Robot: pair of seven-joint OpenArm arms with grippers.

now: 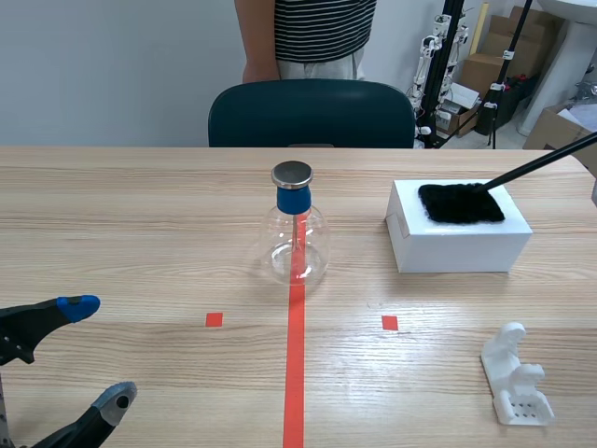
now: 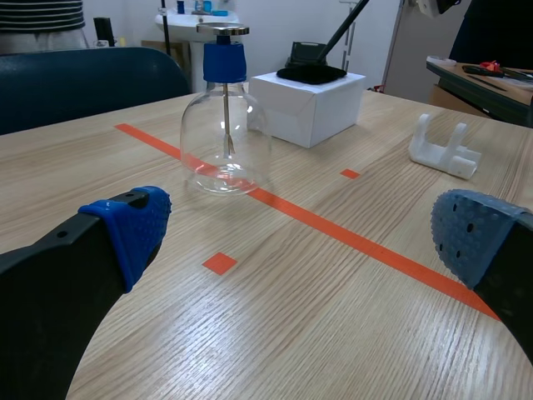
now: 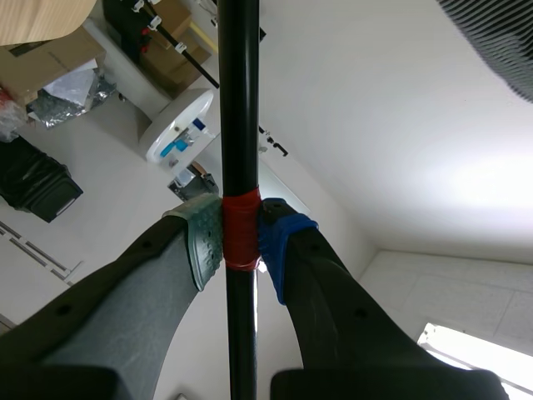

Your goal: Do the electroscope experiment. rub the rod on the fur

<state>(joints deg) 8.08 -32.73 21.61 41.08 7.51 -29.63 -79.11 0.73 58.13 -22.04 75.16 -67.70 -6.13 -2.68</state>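
A black rod (image 1: 536, 166) slants in from the right edge, its tip resting on the black fur (image 1: 460, 203) that lies on top of a white box (image 1: 457, 241). In the right wrist view my right gripper (image 3: 240, 237) is shut on the rod (image 3: 238, 108) at a band of red tape. The rod (image 2: 343, 29) and fur (image 2: 311, 73) also show far ahead in the left wrist view. A glass flask electroscope (image 1: 296, 233) with a blue collar and metal cap stands mid-table. My left gripper (image 1: 89, 353) rests open at the near left, its fingers wide apart and empty.
A white plastic stand (image 1: 516, 376) lies at the near right. A dark chair (image 1: 311, 114) and a person in a striped shirt (image 1: 308, 37) are beyond the far table edge. Boxes and equipment stand at the back right.
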